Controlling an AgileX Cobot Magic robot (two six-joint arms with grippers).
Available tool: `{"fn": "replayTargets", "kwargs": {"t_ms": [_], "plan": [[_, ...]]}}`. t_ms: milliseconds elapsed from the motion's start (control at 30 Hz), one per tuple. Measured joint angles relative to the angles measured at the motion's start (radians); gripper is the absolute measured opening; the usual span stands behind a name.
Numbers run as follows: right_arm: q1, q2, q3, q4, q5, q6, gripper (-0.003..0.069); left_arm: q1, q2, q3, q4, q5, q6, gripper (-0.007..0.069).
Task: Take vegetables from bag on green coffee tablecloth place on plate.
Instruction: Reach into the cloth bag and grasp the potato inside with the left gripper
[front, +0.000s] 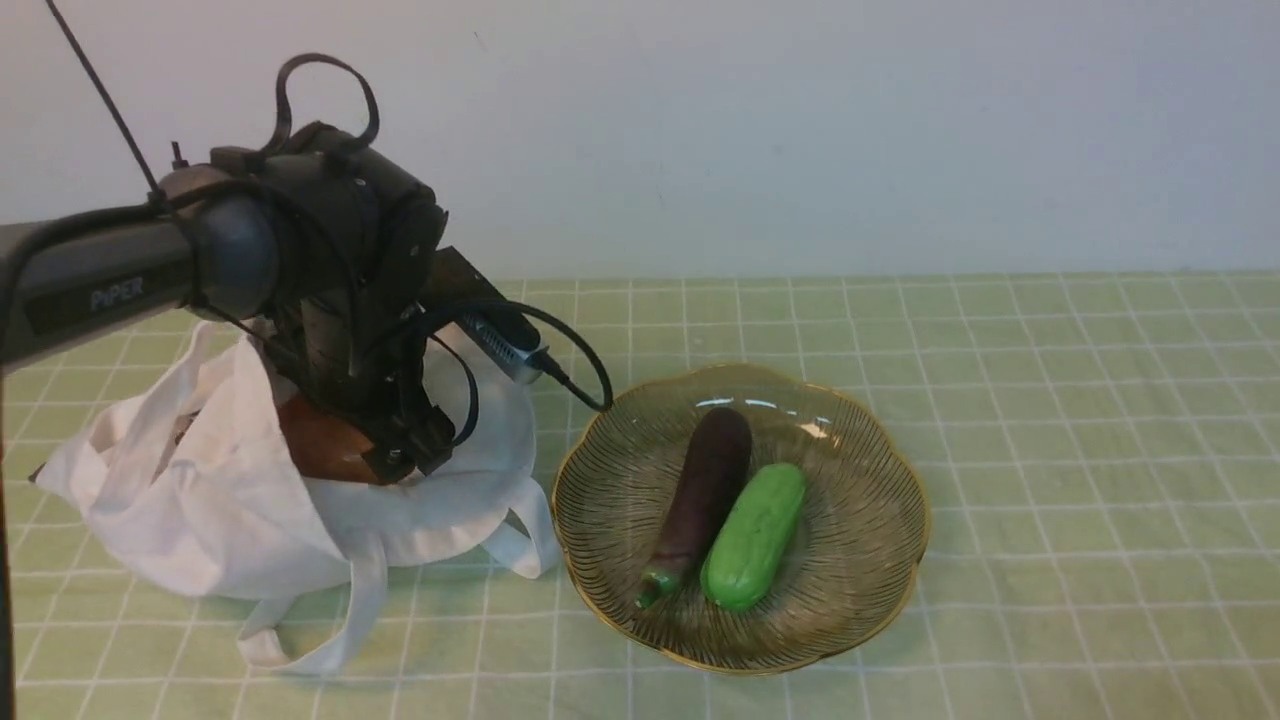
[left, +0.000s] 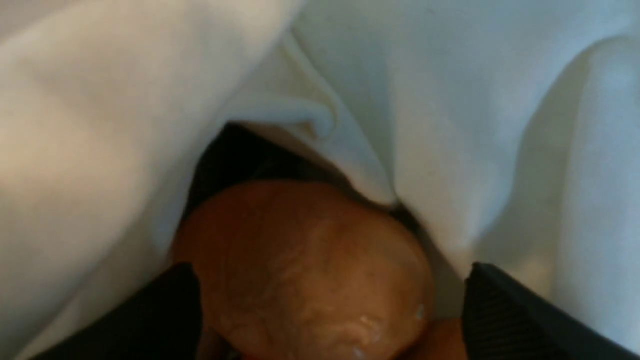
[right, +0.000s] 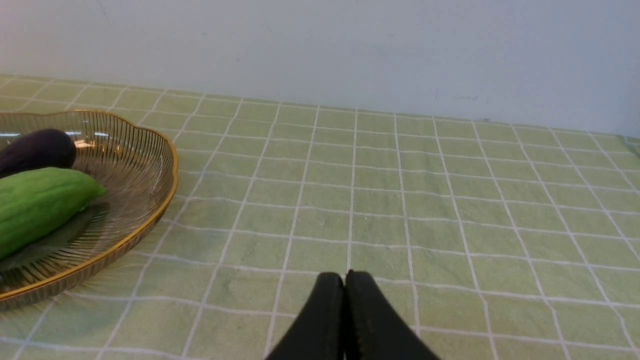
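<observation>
Potato (left: 305, 270), brown, oval and rough-skinned, sits in the soft white cloth bag (front: 190, 500) right between the wide-spread left jaws, while the right jaws rest pressed together, far away.

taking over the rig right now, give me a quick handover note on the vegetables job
Left gripper: open, jaws either side of the brown rough-skinned potato in the mouth of the white cloth bag; not gripping it.
Right gripper: shut, empty, above the pale green checked tablecloth.
Done: dark purple eggplant and bright green cucumber lie side by side on the amber ribbed glass plate.
Left: potato to the plate; the rest of the bag's inside is hidden.
</observation>
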Motion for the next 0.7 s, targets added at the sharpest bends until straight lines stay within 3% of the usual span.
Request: {"fn": "replayTargets", "kwargs": {"t_ms": [267,333,433,700], "plan": [[0.000,0.000,0.000,0.000,0.000,-0.001,-0.0015,0.000,0.052,0.000,0.052,-0.013,-0.070,0.0679],[0.000,0.000,0.000,0.000,0.000,-0.001,-0.0015,0.000,0.059,-0.001,0.054,-0.013,-0.085,0.0665],[0.000,0.000,0.000,0.000,0.000,-0.001,-0.0015,0.000,0.066,-0.003,0.060,0.005,-0.155,0.0579],[0.000,0.000,0.000,0.000,0.000,-0.001,-0.0015,-0.001,0.034,-0.003,0.053,0.039,-0.207,0.0579]]}}
